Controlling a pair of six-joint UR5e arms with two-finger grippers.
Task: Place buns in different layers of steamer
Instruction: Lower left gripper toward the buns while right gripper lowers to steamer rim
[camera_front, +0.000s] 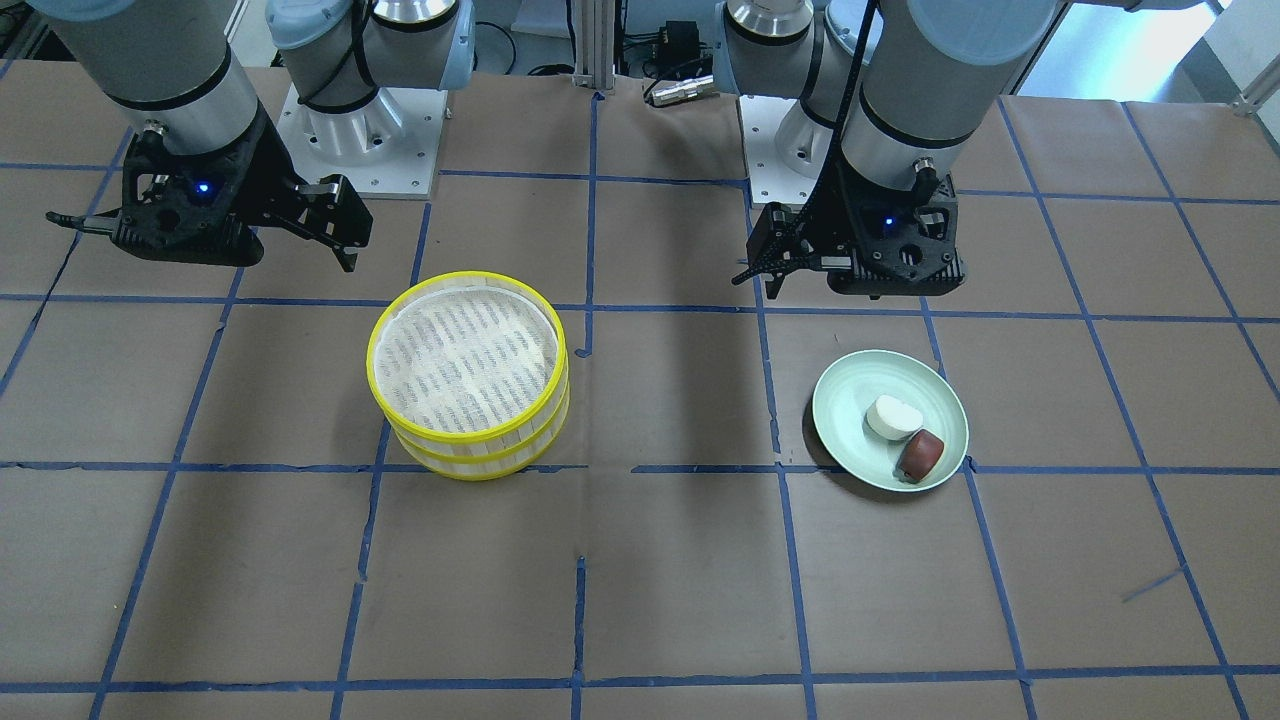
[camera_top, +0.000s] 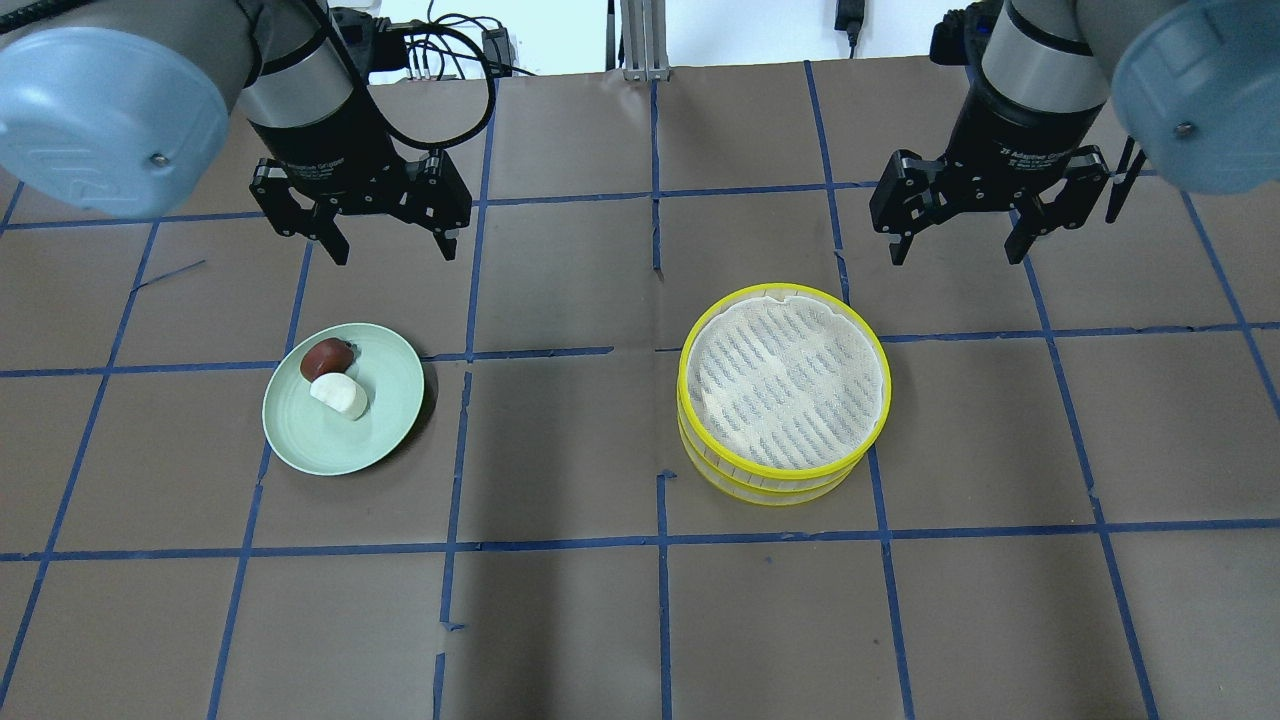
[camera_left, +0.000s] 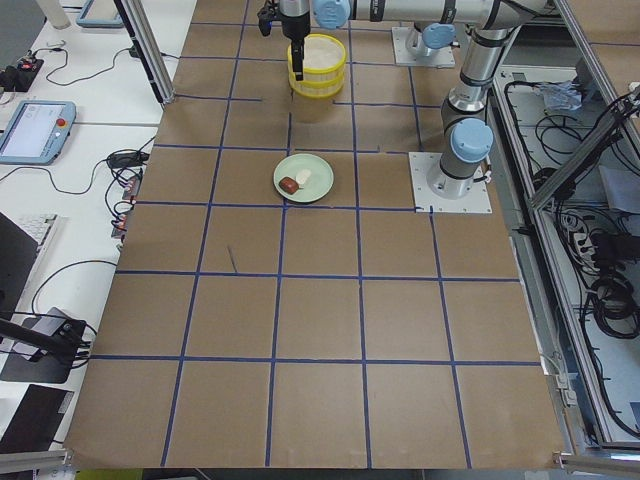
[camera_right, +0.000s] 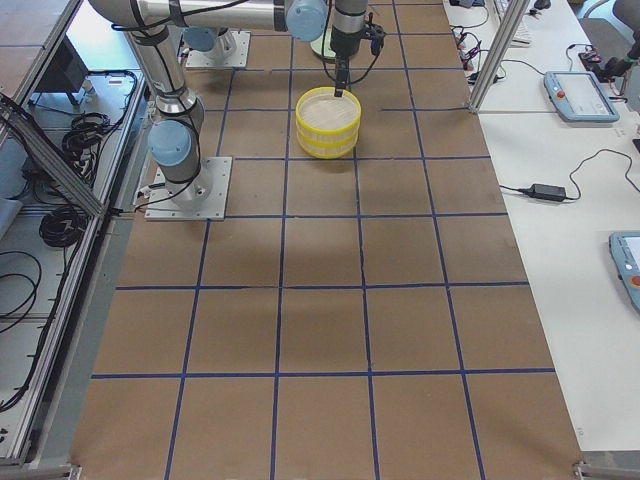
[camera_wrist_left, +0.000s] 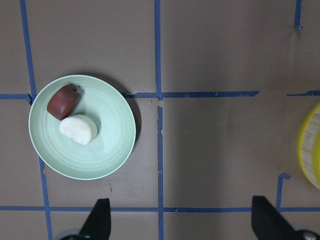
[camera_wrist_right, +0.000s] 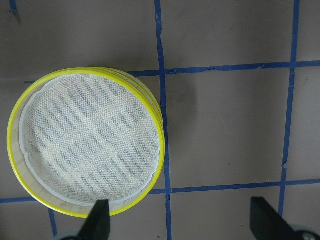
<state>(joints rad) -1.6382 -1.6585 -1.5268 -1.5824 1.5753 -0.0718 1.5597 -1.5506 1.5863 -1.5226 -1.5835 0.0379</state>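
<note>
The two steamer trays (camera_top: 783, 380) stand stacked right of centre; the top tray's liner is bare, and the lower tray's inside is hidden. The white bun (camera_top: 340, 396) and the reddish-brown bun (camera_top: 325, 358) lie touching on a pale green plate (camera_top: 375, 440) at the left. My left gripper (camera_top: 392, 252) is open and empty, above the table just beyond the plate. My right gripper (camera_top: 955, 255) is open and empty, beyond the steamer and to its right. The left wrist view shows both buns (camera_wrist_left: 78, 130) on the plate (camera_wrist_left: 110, 135). The right wrist view shows the steamer (camera_wrist_right: 85, 145).
The table is covered in brown paper with a blue tape grid (camera_top: 660, 540). The arm bases (camera_front: 355, 130) are bolted at the robot's side of the table. The steamer's yellow rim shows at the right edge of the left wrist view (camera_wrist_left: 310, 145).
</note>
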